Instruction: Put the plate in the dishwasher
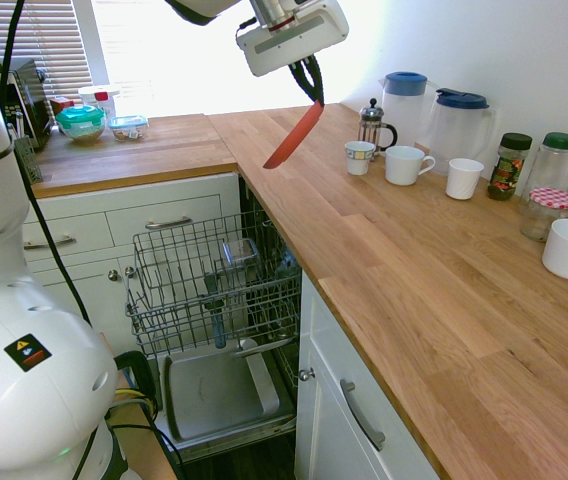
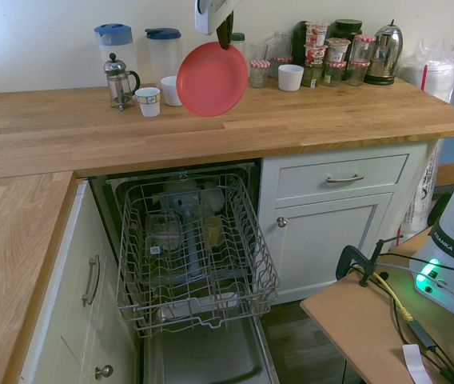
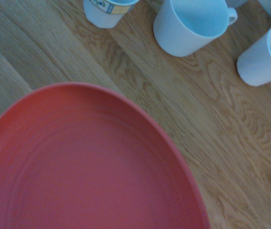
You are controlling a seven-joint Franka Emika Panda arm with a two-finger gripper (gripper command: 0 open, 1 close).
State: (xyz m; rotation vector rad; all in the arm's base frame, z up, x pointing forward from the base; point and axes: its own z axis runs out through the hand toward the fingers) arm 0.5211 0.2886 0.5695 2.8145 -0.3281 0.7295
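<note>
Red plate hangs in the grip over the surface by the open dishwasher

The fingers (image 1: 309,78) are pinched on the rim of the coral-red plate (image 2: 211,78), which hangs steeply tilted beneath them. The plate is in the air over the wooden surface (image 1: 414,270), higher than the dishwasher (image 1: 204,390) and outside its racks; nothing but the fingers touches it.

The dishwasher stands open, its grey door lowered and its upper wire rack (image 2: 195,318) drawn out above that door. Inside the dishwasher are a clear container (image 1: 239,253) and a utensil with a blue handle (image 1: 217,325); other pieces there are too small to name.

Seen in the second exterior view, the surface behind the dishwasher carries a French press (image 2: 120,82), with a patterned cup (image 2: 148,102) just beside it. Two clear pitchers, one with a light blue lid (image 2: 113,34) and one with a dark blue lid (image 2: 163,34), stand farther back from the dishwasher. To the right of the dishwasher in that view, a white bowl (image 2: 290,78), lidded jars (image 2: 333,74) and a steel kettle (image 2: 385,56) stand on the surface, the kettle farthest along.

From the first exterior view, a white mug with a handle (image 1: 405,165) and a handleless white cup (image 1: 464,179) also stand on the surface, beyond and to the right of the dishwasher.
</note>
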